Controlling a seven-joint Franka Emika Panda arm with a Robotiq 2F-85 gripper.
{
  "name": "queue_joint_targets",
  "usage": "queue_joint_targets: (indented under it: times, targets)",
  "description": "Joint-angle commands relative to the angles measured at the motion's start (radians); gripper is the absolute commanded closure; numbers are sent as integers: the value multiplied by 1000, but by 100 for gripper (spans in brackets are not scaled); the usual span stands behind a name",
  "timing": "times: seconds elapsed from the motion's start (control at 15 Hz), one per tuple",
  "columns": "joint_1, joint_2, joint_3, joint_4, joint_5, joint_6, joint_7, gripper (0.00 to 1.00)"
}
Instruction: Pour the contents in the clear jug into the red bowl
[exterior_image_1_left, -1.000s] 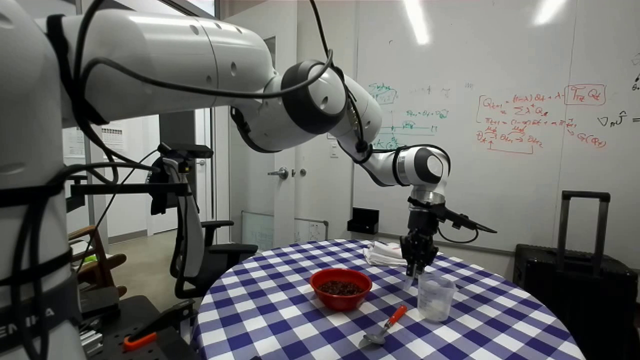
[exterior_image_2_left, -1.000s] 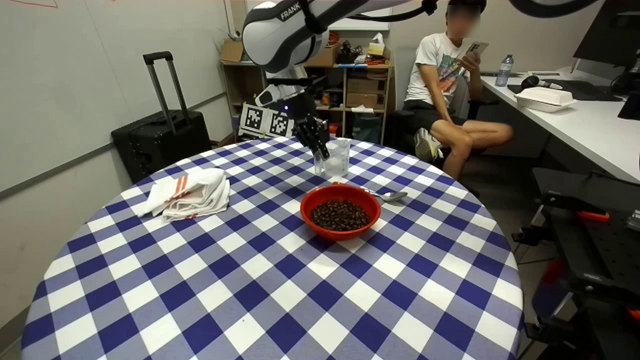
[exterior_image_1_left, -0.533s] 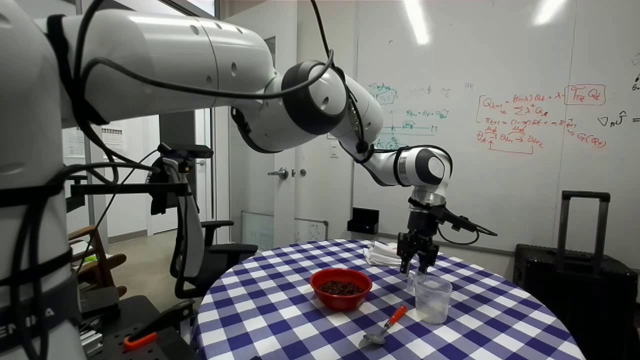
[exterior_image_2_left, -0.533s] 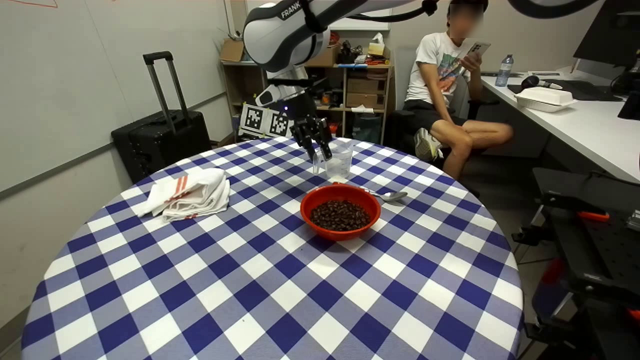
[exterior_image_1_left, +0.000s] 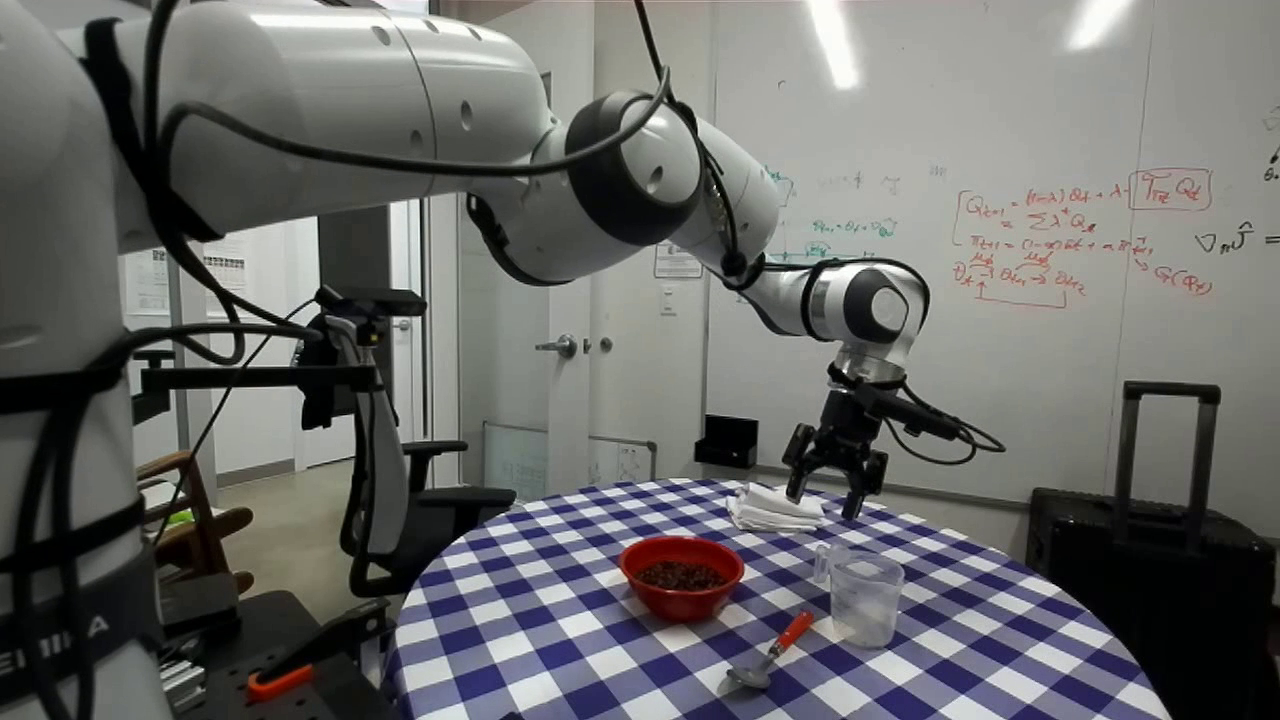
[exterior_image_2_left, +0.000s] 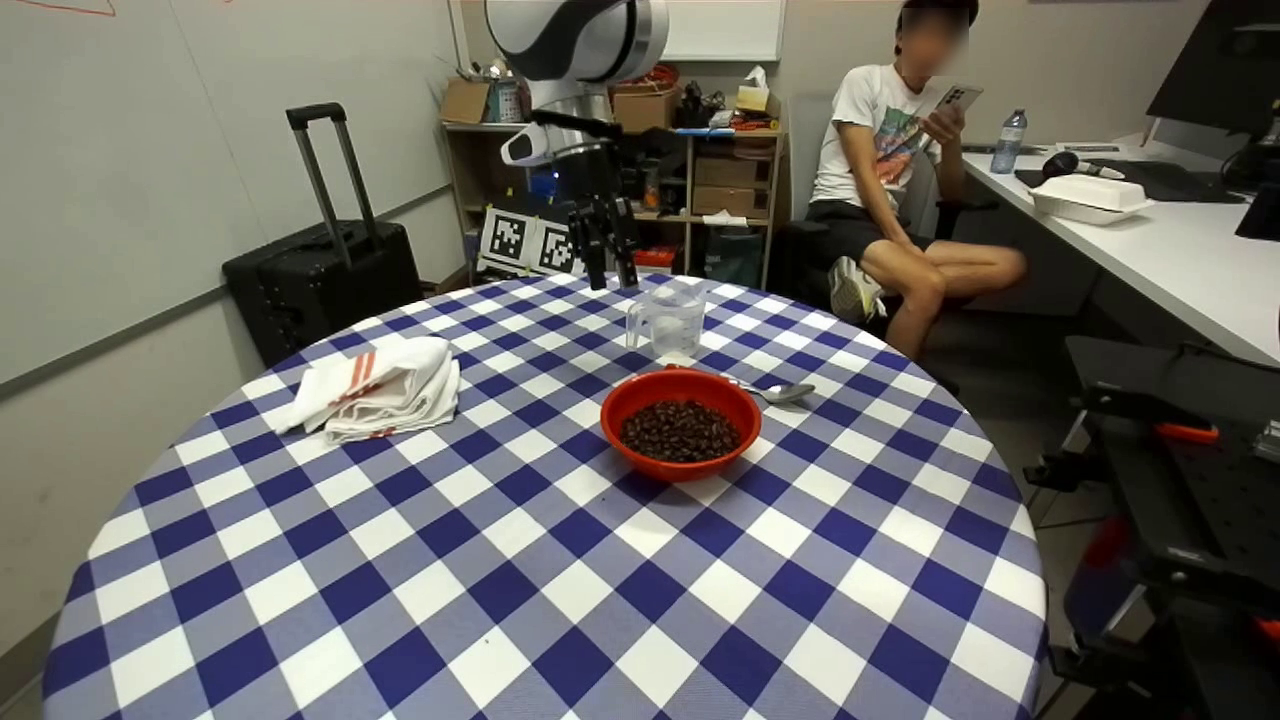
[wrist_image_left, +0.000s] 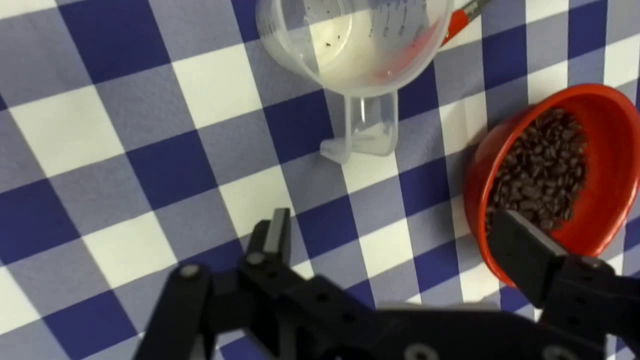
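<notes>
The clear jug stands upright on the table in both exterior views. Its handle points toward my gripper in the wrist view, and a few dark specks lie on its bottom. Dark beans fill part of the red bowl, which sits apart from the jug. My gripper hangs in the air above the handle, touching nothing. Its fingers are spread wide, with only tablecloth showing between them; in the wrist view one finger overlaps the bowl's rim.
A spoon with an orange handle lies between bowl and jug. A folded white towel with orange stripes rests on the blue-and-white checked table. A person sits beyond the table beside a white desk.
The fingers have opened and come off the jug's handle. My gripper has risen clear above the jug, which shifted slightly and stays standing on the table.
</notes>
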Motion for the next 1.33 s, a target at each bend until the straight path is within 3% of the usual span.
queue_joint_targets:
  times: [0.0, 0.27, 0.67, 0.93, 1.0, 1.27]
  targets:
    - [-5, -85, 3, -64, 67, 29, 152, 0]
    - [26, -177, -12, -153, 67, 64, 258, 0]
    - [112, -375, -72, -416, -4, 103, 317, 0]
    - [138, -503, -68, -586, 38, 141, 319, 0]
    - [68, -550, 54, -629, -45, 164, 361, 0]
    - [33, -677, 116, -811, -76, 259, 494, 0]
